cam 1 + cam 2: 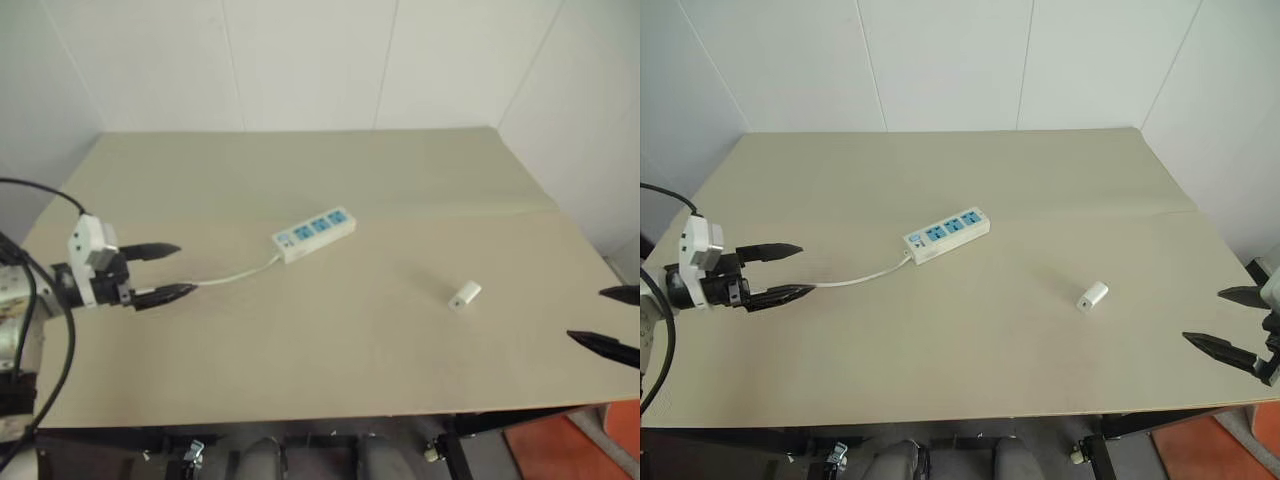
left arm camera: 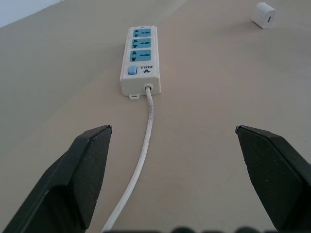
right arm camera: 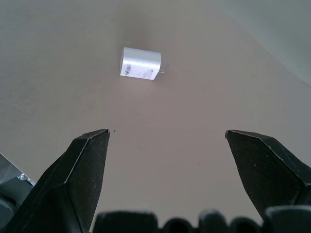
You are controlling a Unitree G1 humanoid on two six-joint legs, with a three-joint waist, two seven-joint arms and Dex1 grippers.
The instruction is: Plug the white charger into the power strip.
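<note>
Nothing done: the charger (image 1: 1092, 296) lies apart from the strip (image 1: 947, 234); my left gripper (image 1: 790, 270) and right gripper (image 1: 1230, 322) gape empty.

- A beige desk (image 1: 300, 380) stands in a corner of white panelled walls (image 1: 300, 60).
- Orange-red floor (image 1: 570, 450) shows beyond the desk's near right edge.
- Even light throughout.

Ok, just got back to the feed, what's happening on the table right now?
Nothing is held yet. The white charger lies loose on the table, apart from the power strip, whose three sockets are all free. The right claw is open and aimed at the charger from the table's right edge. The left claw is open too, lined up with the strip's cord.
</note>
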